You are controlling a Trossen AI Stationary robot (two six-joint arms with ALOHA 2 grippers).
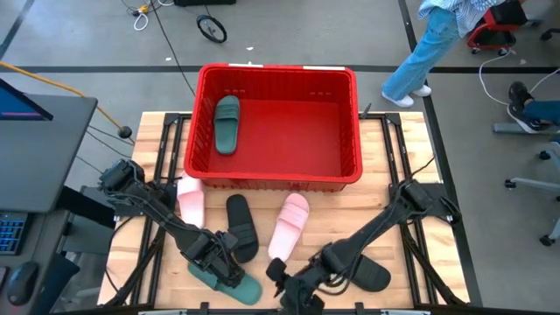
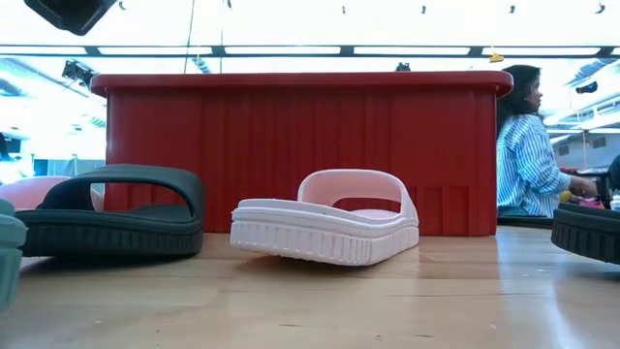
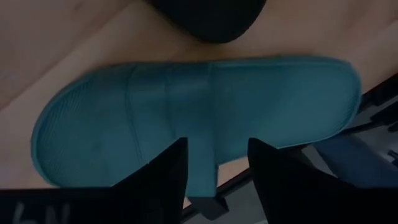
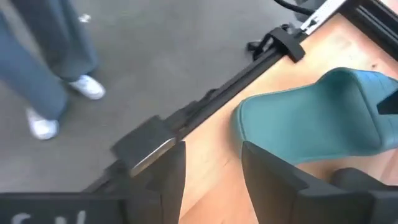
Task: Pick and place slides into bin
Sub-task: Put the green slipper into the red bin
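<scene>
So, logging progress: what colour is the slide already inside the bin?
Dark green foam slide; high view.

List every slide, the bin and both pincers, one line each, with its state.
Bin: upright, holds one green slide.
Second green slide: on the table's near edge, under the left pincer, which is open.
Pink slides: on the table.
Black slides: on the table.
Right pincer: open, empty.

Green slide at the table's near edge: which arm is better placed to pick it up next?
Left. The left gripper is right over the green slide, fingers open. The right gripper is open beside the slide's end, not over it.
</scene>
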